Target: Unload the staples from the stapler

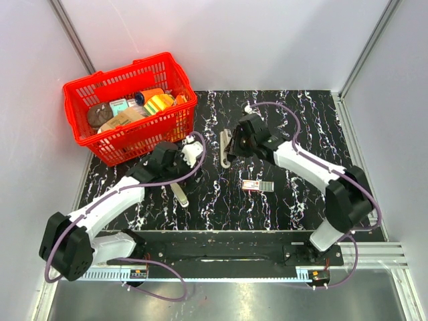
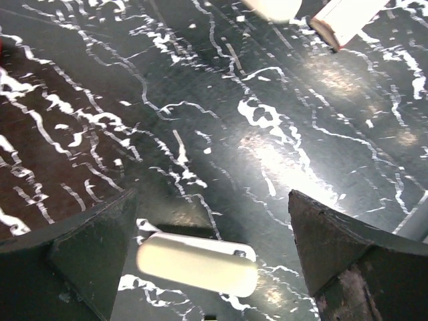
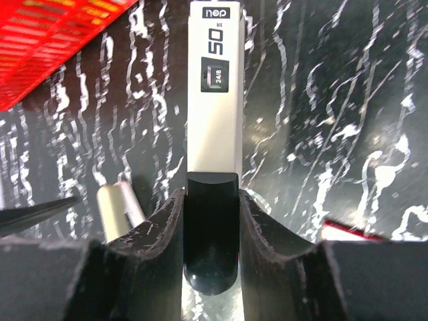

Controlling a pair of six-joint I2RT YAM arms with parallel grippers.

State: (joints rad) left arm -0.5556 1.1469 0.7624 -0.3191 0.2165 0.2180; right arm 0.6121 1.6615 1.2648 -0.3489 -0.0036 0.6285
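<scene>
The stapler (image 3: 214,100) lies flat on the black marbled table (image 1: 294,120), just off the near right corner of the red basket (image 1: 130,107). Its silver-cream top faces up, and its black tail end is pinched between the fingers of the right gripper (image 3: 211,200). The left gripper (image 2: 210,207) hangs close to the basket's front wall, fingers spread wide and gripping nothing. A pale cream bar (image 2: 197,263) lies low between them; whether it touches either finger is hard to tell. A small red-and-white packet (image 1: 257,185) sits farther from the basket than the stapler.

Black white-veined table (image 1: 294,120): red basket (image 1: 144,137) far-left, stapler (image 1: 225,148) centre, cream bar (image 1: 179,194), small packet (image 1: 257,185).
</scene>
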